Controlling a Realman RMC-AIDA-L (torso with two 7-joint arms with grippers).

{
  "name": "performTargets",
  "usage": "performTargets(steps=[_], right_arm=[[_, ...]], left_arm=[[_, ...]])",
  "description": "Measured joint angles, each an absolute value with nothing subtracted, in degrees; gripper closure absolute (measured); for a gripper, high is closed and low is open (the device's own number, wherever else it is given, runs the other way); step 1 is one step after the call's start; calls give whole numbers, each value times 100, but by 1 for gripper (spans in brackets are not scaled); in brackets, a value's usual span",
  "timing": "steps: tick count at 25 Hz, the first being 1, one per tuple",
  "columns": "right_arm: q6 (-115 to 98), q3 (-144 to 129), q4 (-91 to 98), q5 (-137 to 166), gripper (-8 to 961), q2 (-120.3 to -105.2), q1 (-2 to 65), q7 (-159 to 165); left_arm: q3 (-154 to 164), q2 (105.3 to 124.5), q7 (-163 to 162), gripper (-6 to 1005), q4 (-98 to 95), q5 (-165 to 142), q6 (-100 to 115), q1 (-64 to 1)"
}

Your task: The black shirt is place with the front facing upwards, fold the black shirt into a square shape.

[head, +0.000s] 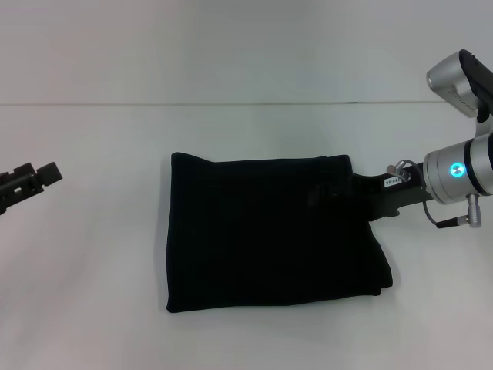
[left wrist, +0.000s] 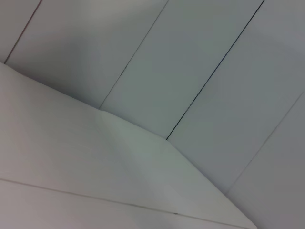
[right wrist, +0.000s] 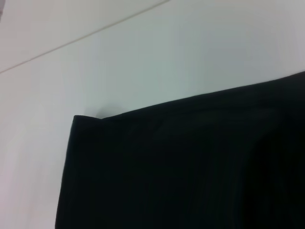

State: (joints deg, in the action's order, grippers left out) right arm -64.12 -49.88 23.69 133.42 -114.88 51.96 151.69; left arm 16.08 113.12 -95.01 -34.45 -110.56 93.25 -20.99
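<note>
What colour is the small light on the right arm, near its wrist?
The light glows blue-cyan, on the silver wrist section; the head view shows it best.

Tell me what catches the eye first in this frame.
The black shirt, folded into a rough rectangle with no print showing, lies mid-table on the white table. The right pincer reaches over the shirt's far right corner, black against black. The left pincer sits idle at the table's far left.
</note>
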Motion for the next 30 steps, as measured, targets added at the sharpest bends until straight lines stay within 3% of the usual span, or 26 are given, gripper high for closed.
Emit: performTargets(steps=[30], right_arm=[[-7356, -4299, 2686, 12919, 14, -11269, 5102, 14720]], left_arm=[[1608, 11320, -9510, 51, -3394, -11029, 9268, -2118]])
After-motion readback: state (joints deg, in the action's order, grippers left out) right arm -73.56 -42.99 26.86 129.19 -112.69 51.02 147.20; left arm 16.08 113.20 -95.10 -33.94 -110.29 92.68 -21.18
